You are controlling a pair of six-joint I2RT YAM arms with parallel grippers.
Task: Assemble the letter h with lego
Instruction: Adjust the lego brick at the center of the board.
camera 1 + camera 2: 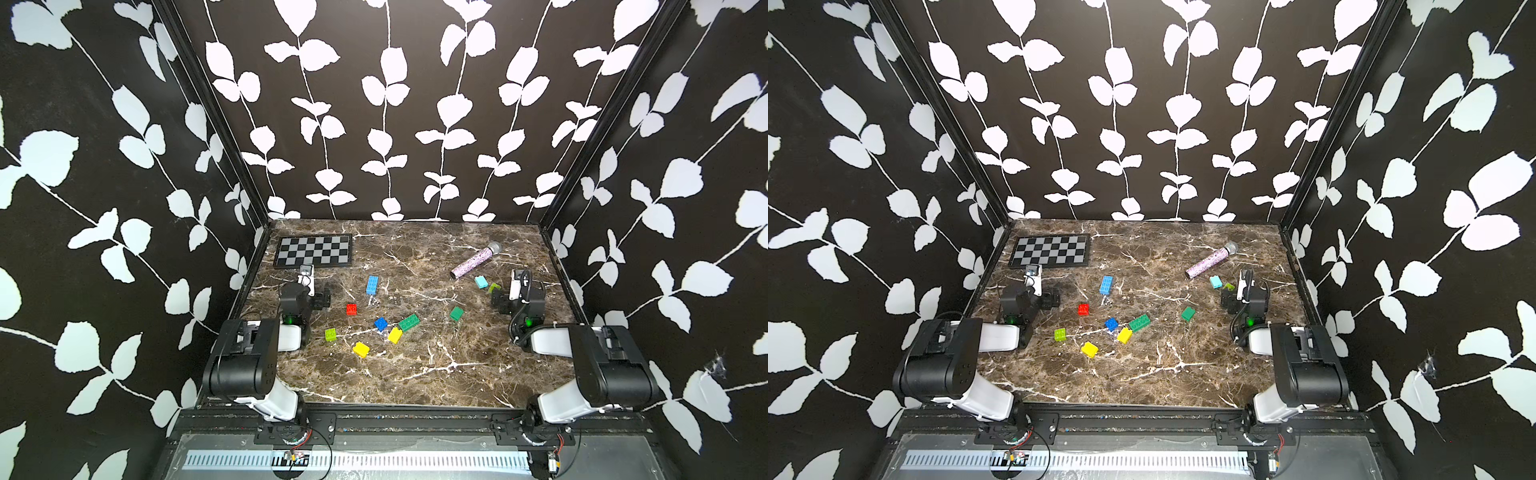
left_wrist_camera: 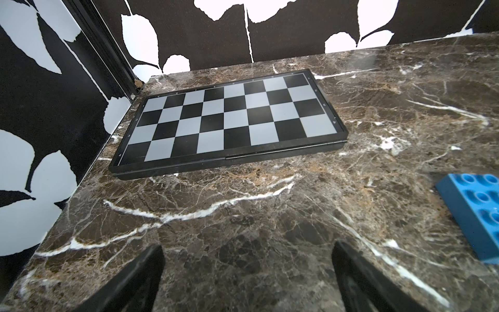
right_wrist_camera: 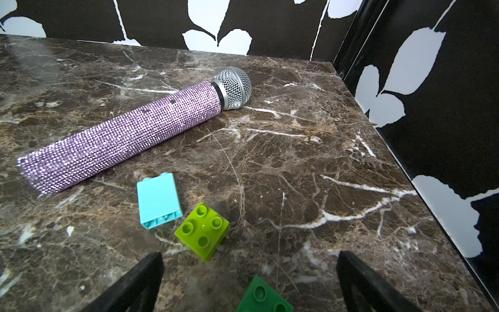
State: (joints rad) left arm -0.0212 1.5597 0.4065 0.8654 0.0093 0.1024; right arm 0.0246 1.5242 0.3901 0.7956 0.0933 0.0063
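Left gripper (image 2: 248, 247) stands wide open and empty, its black fingers (image 2: 140, 272) framing bare marble table (image 2: 243, 205) and aimed at the chequered board (image 2: 229, 118) in the far corner; a long blue brick (image 2: 475, 213) lies off to one side. Right gripper (image 3: 250, 254) is spread just as wide, also empty, low over the table and facing the purple microphone (image 3: 121, 140). A turquoise brick (image 3: 159, 202) tipped on its side and a lime brick (image 3: 202, 231) lie just ahead of it, close together, and a dark green brick (image 3: 263, 297) sits in the gap between its fingers. In both top views the left arm (image 1: 245, 353) and right arm (image 1: 602, 357) are folded, elbows high near the front edge, forearms sloping down to wrists held low at either side. Between them the other lego lies loose and unjoined: a red brick (image 1: 351, 309), a small blue brick (image 1: 380, 323), a long green brick (image 1: 409, 322), a small green brick (image 1: 456, 313), a yellow brick (image 1: 395, 335), a second yellow brick (image 1: 360, 349) and a second lime brick (image 1: 331, 334).
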